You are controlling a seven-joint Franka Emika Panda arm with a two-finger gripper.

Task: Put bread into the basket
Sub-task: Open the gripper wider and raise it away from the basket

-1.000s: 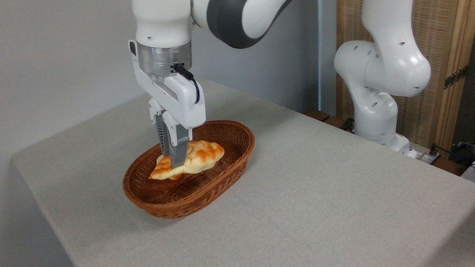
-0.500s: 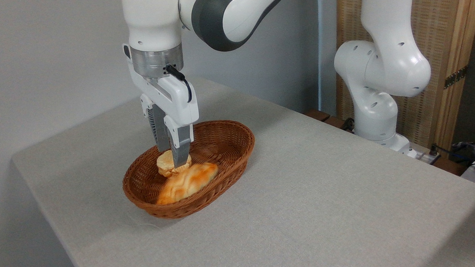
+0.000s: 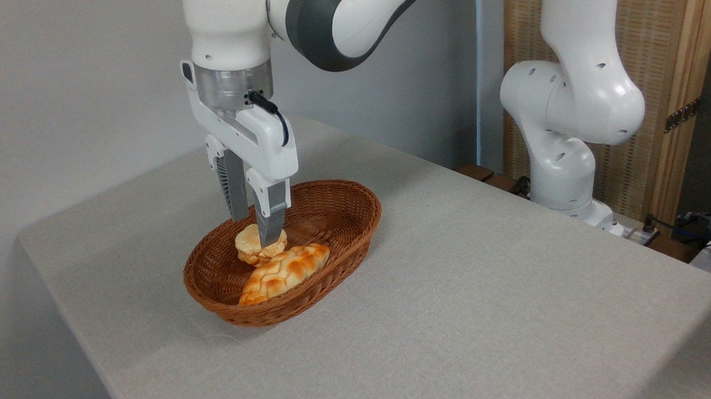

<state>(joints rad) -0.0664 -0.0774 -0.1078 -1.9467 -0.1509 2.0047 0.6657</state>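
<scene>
The bread (image 3: pixel 284 273), a long golden-orange braided loaf with pale grooves, lies inside the brown wicker basket (image 3: pixel 339 243), along its near side. Behind it in the basket rests a small round bun (image 3: pixel 250 245). My gripper (image 3: pixel 255 231) hangs just above the bun with its fingers apart, open and holding nothing. The right fingertip (image 3: pixel 269 234) partly covers the bun's right side.
The basket stands on a grey cloth-covered table (image 3: pixel 455 291). The arm's white base (image 3: pixel 568 130) rises at the table's far right edge, in front of a wooden screen. A grey wall closes the back left.
The gripper let go of the bread, which dropped and settled lower in the basket. The gripper has opened and moved slightly to the left, uncovering the small bun.
</scene>
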